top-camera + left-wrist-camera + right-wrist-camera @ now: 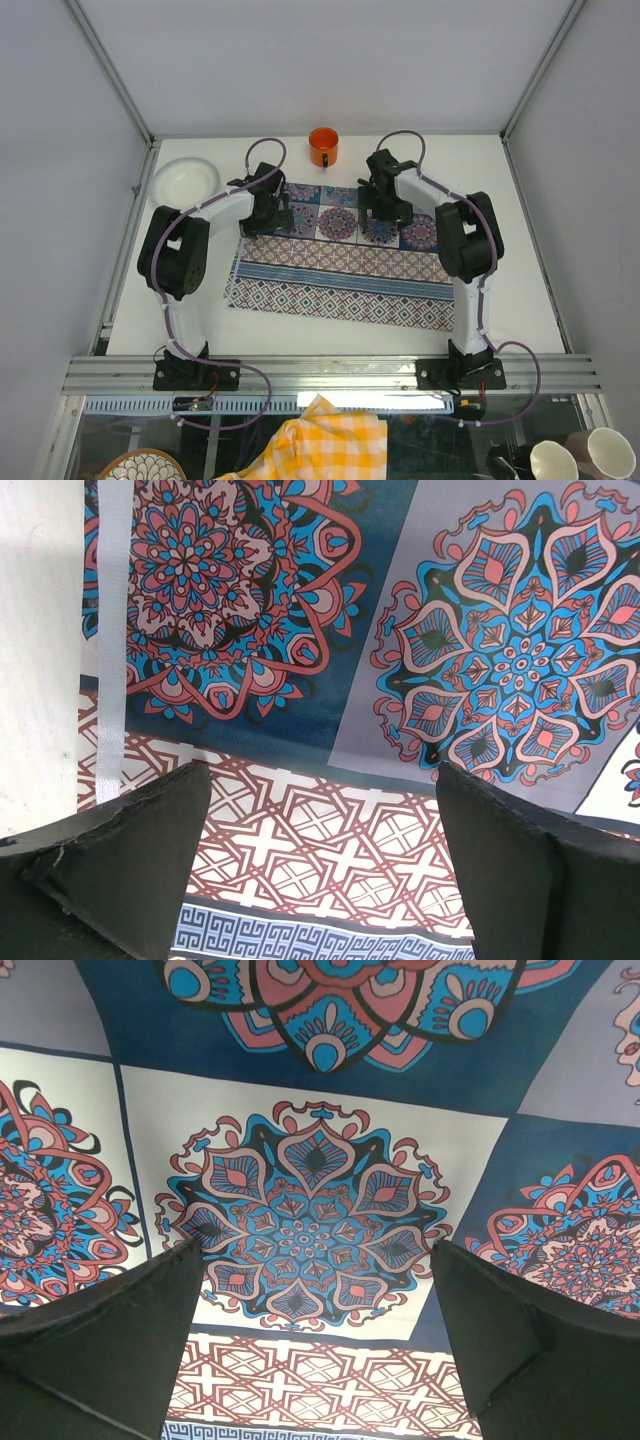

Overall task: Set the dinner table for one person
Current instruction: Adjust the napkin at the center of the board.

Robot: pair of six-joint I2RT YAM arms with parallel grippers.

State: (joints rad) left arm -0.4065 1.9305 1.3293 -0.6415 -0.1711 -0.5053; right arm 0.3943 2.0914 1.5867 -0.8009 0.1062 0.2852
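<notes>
Nearest the lens, below the near rail, a yellow checked cloth lies bunched, off the tabletop altogether. The tabletop is plain white and framed by aluminium rails. It spreads beyond the two arm bases and carries everything else.

From left to right:
- A white bowl sits in the far left corner.
- The left claw hangs over the far left corner of the patterned cloth. Its fingers are wide apart and hold nothing, and its wrist view shows the cloth's left hem with bare white just beside it.
- An orange mug stands at the far edge, just beyond the cloth.
- The right claw hangs over the cloth's far band of medallions, right of centre, also spread and empty.

The cloth's long axis runs left to right, a little skewed to the tabletop's edges. Both claws point down at its far long side, so it lies directly beneath each. The mug is about as near one claw as the other, while the bowl is plainly the left arm's reach.

Thin fabric on a smooth matte top will probably slide or ruck if tugged from one side only. Bare white shows to the cloth's right and along its near edge
</notes>
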